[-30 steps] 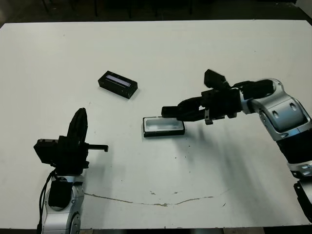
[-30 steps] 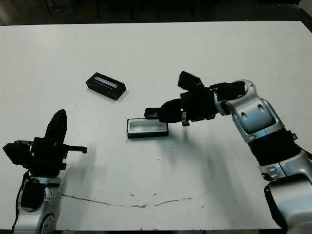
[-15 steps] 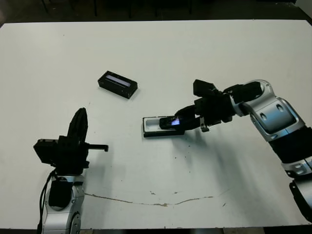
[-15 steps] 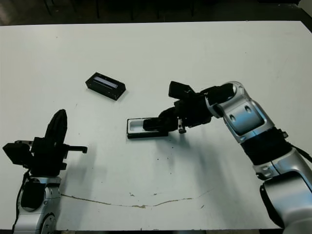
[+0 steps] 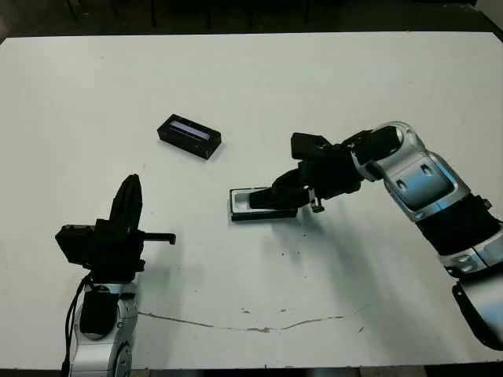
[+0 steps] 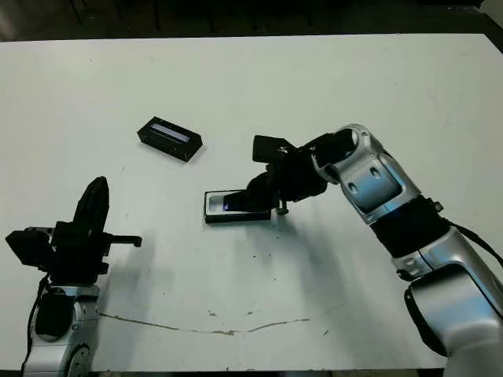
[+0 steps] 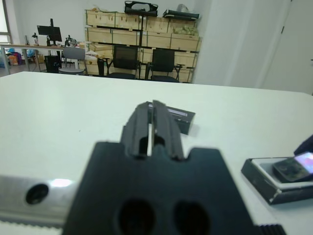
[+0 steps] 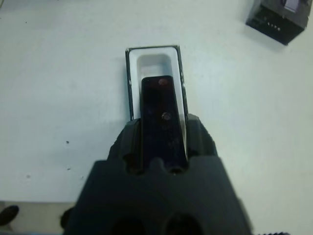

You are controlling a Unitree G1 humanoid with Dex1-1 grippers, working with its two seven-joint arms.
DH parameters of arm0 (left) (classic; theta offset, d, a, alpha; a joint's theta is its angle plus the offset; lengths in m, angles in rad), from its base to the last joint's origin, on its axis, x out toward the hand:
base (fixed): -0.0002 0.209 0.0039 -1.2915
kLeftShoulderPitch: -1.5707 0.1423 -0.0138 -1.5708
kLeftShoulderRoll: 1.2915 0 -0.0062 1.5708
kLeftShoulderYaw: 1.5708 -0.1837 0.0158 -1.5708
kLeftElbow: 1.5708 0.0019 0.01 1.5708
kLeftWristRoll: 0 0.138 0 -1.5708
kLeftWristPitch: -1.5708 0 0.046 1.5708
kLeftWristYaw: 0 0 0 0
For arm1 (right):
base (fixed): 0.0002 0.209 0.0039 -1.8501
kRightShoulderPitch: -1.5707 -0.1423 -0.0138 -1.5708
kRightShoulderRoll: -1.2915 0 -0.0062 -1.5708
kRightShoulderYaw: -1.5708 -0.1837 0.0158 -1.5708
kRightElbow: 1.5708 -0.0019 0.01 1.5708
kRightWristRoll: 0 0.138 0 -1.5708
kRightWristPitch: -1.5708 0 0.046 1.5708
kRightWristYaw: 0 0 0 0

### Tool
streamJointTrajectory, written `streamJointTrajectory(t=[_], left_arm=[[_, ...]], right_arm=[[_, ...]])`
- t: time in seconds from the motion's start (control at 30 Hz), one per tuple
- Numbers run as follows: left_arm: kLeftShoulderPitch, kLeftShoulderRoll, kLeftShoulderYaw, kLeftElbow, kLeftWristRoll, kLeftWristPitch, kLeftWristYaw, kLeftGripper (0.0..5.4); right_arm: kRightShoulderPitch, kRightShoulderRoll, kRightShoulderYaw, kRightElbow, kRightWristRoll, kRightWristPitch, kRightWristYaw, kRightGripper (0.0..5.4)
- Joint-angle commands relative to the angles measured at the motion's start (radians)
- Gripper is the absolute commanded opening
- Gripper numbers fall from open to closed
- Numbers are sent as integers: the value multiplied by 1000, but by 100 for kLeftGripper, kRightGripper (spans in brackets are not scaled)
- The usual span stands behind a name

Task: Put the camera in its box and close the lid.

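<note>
Where it hovered clear a second ago, the right gripper point(image 8: 164, 142), clamping the camera point(image 8: 162, 112), now lowers it into the box point(image 8: 132, 88) at frame centre, while the left gripper point(image 7: 152, 128) rests closed.

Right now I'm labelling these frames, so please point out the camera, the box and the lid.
camera point(image 8: 163, 120), right wrist view, middle of its black top face.
box point(image 8: 155, 61), right wrist view, white lining at its uncovered end.
lid point(image 5: 189, 136), left eye view, its top face beside the pale strip.

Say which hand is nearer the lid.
Right. The right hand, holding the camera over the box, is a short way from the lid; the left hand sits farther off, by the near edge.
</note>
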Motion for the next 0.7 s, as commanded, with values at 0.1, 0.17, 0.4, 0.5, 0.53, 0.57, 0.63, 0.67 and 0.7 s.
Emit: streamJointTrajectory(t=[0.1,0.17,0.4,0.5,0.53,0.57,0.63,0.67,0.7], left_arm=[[15,-1,-2,25,5,-11,-2,0],[14,0,-1,30,3,-16,-5,0],[17,2,0,30,18,-17,5,0],[18,1,1,30,3,-15,-3,0],[17,2,1,32,1,-16,-5,0],[18,2,1,31,0,-15,-4,0],[17,2,2,33,-2,-16,-5,0],[18,1,1,33,-1,-16,-4,0],[19,0,0,32,0,-14,-3,0]], right_arm=[[-17,33,30,28,-34,-25,8,93],[-21,46,35,34,-37,-8,11,93],[-5,74,57,36,-66,-36,8,93],[2,74,72,44,-82,-44,15,93],[4,74,76,45,-86,-42,18,93],[11,72,76,43,-90,-56,14,93],[30,63,75,34,-105,-108,-1,93],[37,60,74,32,-110,-124,-5,93],[41,56,74,34,-114,-142,-3,93]])
